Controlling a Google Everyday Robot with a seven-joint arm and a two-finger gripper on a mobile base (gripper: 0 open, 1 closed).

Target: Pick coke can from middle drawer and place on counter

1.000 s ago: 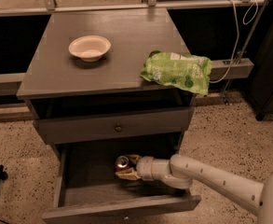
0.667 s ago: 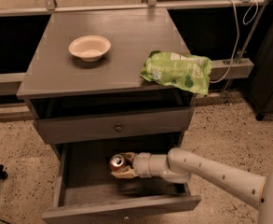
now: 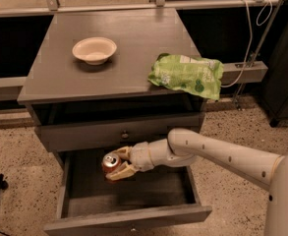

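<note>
The coke can (image 3: pixel 110 162) is a small red can with a silver top, held tilted above the open middle drawer (image 3: pixel 129 193). My gripper (image 3: pixel 119 162) reaches in from the right on a white arm and is shut on the can, one finger above it and one below. The can is lifted off the dark drawer bottom, near the drawer's back left. The counter (image 3: pixel 119 43) is the grey wood-grain top of the cabinet, above and behind the gripper.
A cream bowl (image 3: pixel 94 49) sits on the counter's left half. A green chip bag (image 3: pixel 185 74) lies over the counter's right front edge. A shut drawer front with a round knob (image 3: pixel 125 135) is just above the can. A white cable (image 3: pixel 249 38) hangs at right.
My gripper has moved left and up with the can, lifting it off the drawer bottom toward the drawer's left side.
</note>
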